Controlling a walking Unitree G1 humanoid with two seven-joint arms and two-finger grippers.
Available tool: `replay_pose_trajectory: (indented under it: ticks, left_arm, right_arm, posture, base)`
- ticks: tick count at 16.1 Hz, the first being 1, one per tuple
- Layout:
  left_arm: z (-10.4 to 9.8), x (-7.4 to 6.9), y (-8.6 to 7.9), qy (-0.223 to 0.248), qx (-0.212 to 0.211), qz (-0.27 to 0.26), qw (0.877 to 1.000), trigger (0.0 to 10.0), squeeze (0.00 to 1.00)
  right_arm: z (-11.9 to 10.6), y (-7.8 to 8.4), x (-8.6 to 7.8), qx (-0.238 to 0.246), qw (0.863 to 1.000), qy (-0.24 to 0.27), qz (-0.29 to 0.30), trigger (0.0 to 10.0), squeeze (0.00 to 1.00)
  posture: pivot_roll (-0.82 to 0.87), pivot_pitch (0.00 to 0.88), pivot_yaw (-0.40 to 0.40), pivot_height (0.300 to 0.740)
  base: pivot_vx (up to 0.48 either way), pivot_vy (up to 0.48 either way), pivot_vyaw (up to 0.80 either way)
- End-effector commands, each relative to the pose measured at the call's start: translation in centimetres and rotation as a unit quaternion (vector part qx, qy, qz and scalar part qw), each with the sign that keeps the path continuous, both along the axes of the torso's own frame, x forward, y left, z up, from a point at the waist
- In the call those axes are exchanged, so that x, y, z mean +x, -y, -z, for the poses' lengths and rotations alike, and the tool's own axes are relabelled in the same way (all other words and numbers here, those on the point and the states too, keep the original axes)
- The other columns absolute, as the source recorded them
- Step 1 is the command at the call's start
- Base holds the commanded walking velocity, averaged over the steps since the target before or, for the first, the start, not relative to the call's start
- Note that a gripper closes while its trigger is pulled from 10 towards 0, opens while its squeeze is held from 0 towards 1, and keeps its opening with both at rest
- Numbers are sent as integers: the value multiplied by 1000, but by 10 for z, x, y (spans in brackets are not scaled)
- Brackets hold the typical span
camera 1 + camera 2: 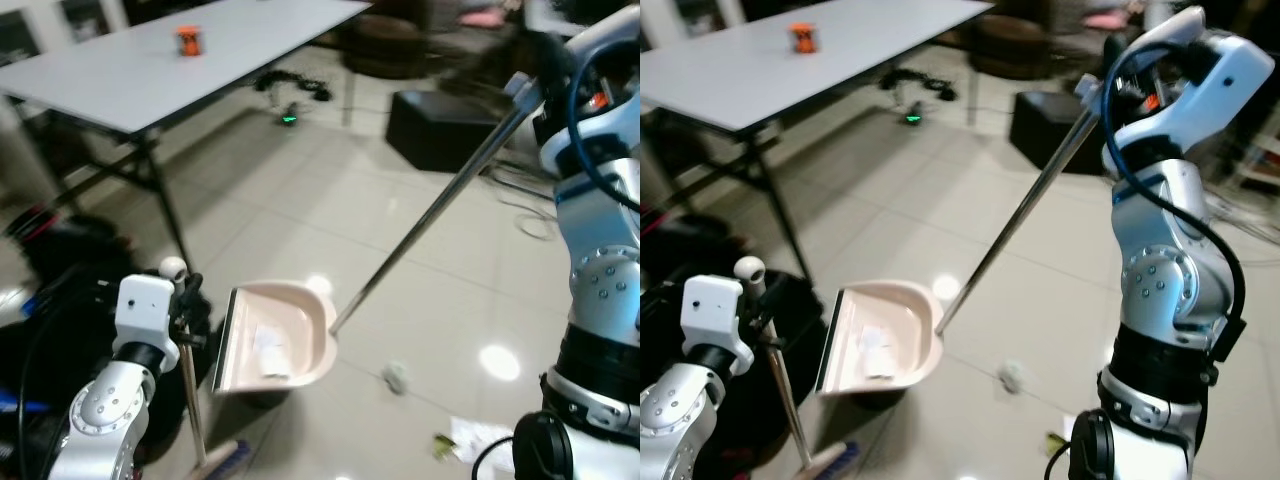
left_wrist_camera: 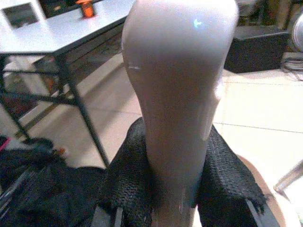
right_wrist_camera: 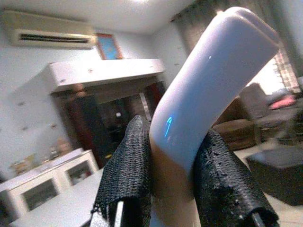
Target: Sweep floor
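Observation:
My left gripper (image 2: 175, 189) is shut on the cream top of the broom handle (image 2: 180, 94), low at the left. The thin broom stick (image 1: 190, 400) runs down to the bristles (image 1: 225, 460) at the bottom edge. A beige dustpan (image 1: 275, 335) is held above the tiled floor just right of the broom, with white scraps inside. Its long metal pole (image 1: 430, 215) slants up to the right, where my right gripper (image 3: 173, 179) is shut on the pole's white handle (image 3: 208, 94). A crumpled paper ball (image 1: 396, 377) lies on the floor right of the pan.
A grey table (image 1: 110, 85) with an orange object (image 1: 190, 40) stands at the back left, with black bags (image 1: 60, 260) beneath it. A black box (image 1: 440, 125) and cables (image 1: 290, 90) lie behind. White paper (image 1: 475, 435) and a yellow-green scrap (image 1: 442, 447) lie by my right side.

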State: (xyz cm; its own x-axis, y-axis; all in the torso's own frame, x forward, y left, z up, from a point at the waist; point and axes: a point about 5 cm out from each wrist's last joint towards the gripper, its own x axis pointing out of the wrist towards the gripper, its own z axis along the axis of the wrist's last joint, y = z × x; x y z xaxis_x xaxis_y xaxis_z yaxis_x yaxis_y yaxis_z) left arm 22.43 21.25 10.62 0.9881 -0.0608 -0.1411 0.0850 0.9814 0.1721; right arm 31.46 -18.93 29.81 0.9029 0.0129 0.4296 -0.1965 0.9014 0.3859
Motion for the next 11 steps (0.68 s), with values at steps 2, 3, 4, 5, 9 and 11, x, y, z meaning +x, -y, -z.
replay_pose_trajectory:
  ticks: [2,3,4,5,9,11]
  left_arm:
    - [-3,1,-4,11,15,-4,1000,10000,0]
    - [-2,2,-3,10,14,-3,1000,10000,0]
    - [1,3,-4,9,13,-2,1000,10000,0]
    - [1,3,-4,9,13,-2,1000,10000,0]
    - [5,9,-5,10,9,-2,1000,10000,0]
    - [7,19,-3,14,10,1,1000,10000,0]
  right_arm:
    - [-10,-4,-1,11,999,27,-14,10000,0]
    - [-9,-3,-2,9,1000,27,-10,10000,0]
    - [-8,-2,-3,-2,1000,25,-5,10000,0]
    - [-8,-2,-3,-2,1000,25,-5,10000,0]
    - [-6,-6,-3,-38,999,29,4,10000,0]
    - [-1,-13,-3,-88,995,40,17,10000,0]
  posture:
    - [-22,0,-15,740]
    - [-27,0,-9,740]
    - [-32,0,-7,740]
    - [-32,0,-7,740]
    - [-46,0,-4,740]
    - [-47,0,1,740]
  base:
    - [418,0,0]
    - [416,0,0]
    - [405,0,0]
    - [405,0,0]
    - [304,0,0]
    - [0,0,0]
